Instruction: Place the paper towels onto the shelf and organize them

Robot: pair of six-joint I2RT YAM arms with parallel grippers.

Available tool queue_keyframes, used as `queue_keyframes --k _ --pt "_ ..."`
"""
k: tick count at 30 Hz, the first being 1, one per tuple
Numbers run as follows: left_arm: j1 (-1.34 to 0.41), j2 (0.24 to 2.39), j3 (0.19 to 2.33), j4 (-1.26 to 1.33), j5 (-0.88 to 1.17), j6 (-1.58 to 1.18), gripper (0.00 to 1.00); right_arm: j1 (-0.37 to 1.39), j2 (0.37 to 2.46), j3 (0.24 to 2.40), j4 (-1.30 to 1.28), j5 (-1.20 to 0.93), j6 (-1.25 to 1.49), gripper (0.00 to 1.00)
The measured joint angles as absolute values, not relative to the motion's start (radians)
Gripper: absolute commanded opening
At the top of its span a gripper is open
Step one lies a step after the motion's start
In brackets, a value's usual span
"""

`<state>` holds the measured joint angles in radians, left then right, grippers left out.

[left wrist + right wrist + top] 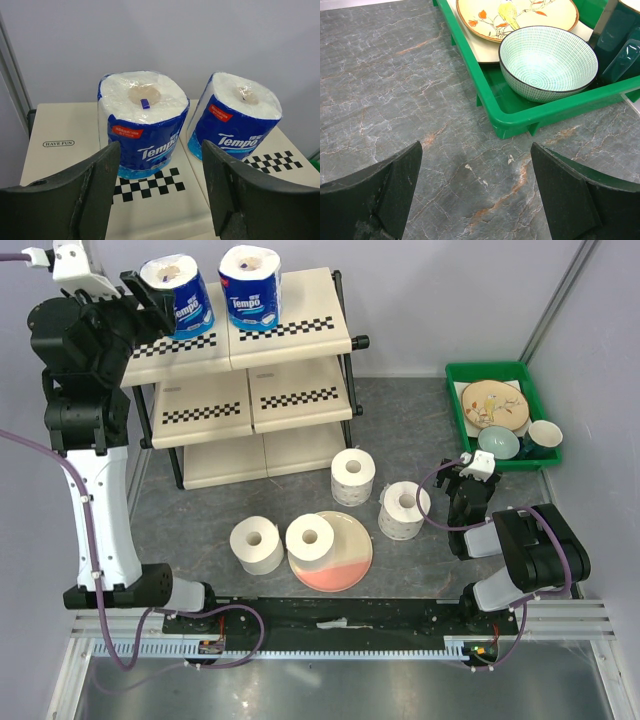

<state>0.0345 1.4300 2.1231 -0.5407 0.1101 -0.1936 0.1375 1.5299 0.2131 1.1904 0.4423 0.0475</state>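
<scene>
Right gripper (475,152), wide open and empty, sits just right of an unwrapped roll (403,511) standing core-up, while left gripper (160,147) gapes empty way up at the shelf (315,300) top.

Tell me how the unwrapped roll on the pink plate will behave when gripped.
Probably light and squashy: the roll is wound paper around a hollow core, so its sides may dent. Standing on end it should stay put; tipped, it would likely roll.

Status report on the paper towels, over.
Left hand open at shelf top tier, facing two Tempo rolls there. Right hand open, empty, near green tray. Four unwrapped rolls off shelf, one on pink plate. Nothing seen blocking shelf.
</scene>
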Motion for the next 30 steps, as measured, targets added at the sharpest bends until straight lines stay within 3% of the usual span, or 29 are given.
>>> queue_keyframes --k 4,7,11,14,20,30 --pt "0.037 1.372 2.083 -0.537 0.109 -0.194 0.73 0.145 1.508 0.213 1.162 0.445 0.039 0.98" --pt "0.038 1.335 2.065 -0.535 0.103 -0.193 0.73 0.171 1.349 0.260 0.938 0.453 0.029 0.98" --pt "0.038 1.287 2.025 -0.518 0.091 -0.193 0.73 0.200 1.093 0.487 0.667 0.449 0.069 0.98" --pt "0.038 1.280 2.014 -0.512 0.089 -0.194 0.73 0.200 1.030 0.658 0.554 0.441 0.121 0.98" --pt "0.038 1.284 1.971 -0.499 0.079 -0.194 0.73 0.205 1.100 1.052 0.297 0.378 0.216 0.98" --pt "0.060 1.286 1.929 -0.433 0.031 -0.195 0.73 0.260 1.391 1.454 0.183 0.189 0.267 0.98"
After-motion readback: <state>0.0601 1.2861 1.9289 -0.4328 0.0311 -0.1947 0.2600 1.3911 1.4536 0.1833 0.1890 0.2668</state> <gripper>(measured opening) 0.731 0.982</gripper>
